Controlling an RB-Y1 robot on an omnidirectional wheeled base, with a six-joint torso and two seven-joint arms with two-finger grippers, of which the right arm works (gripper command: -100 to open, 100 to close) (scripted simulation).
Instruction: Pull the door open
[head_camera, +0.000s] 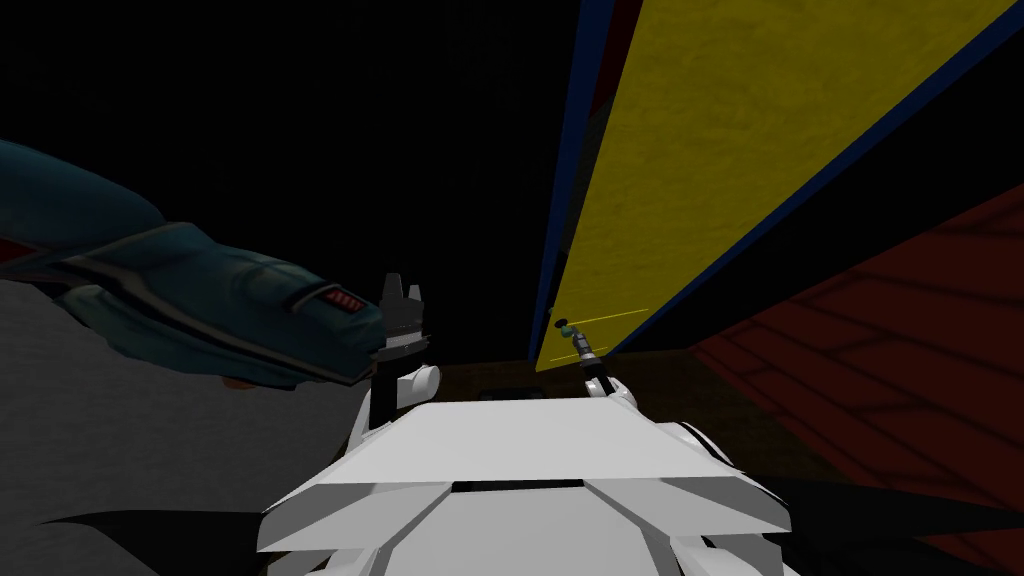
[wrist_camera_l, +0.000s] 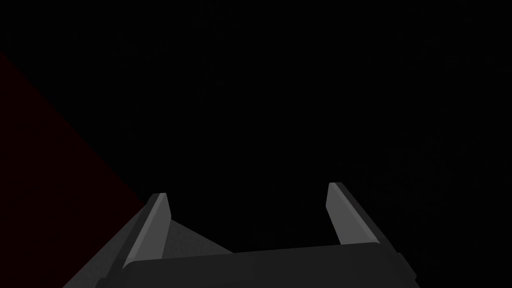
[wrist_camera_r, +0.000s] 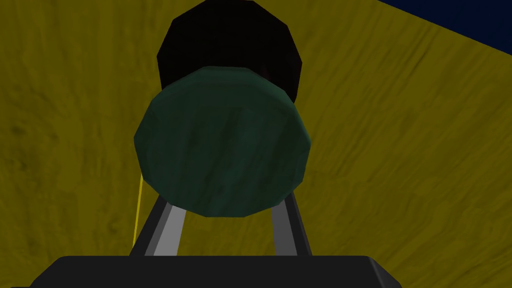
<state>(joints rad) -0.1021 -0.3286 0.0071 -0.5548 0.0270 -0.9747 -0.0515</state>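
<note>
Grain streaks the flat yellow door (head_camera: 700, 150), which is edged by a dark blue frame (head_camera: 570, 150). Low on the door, near the edge beside the frame, a round, many-sided dull green knob (wrist_camera_r: 222, 142) stands off a black disc (wrist_camera_r: 230, 45). The right tool (wrist_camera_r: 225, 207) is clamped on this knob, its thin grey blades pressing the sides. Left of the door, the left tool (wrist_camera_l: 246, 190) points into a black area, blades apart.

Dim throughout: the yellow door (head_camera: 700, 150) stands out, upper right of the head view (its edges splaying with the lens).
</note>
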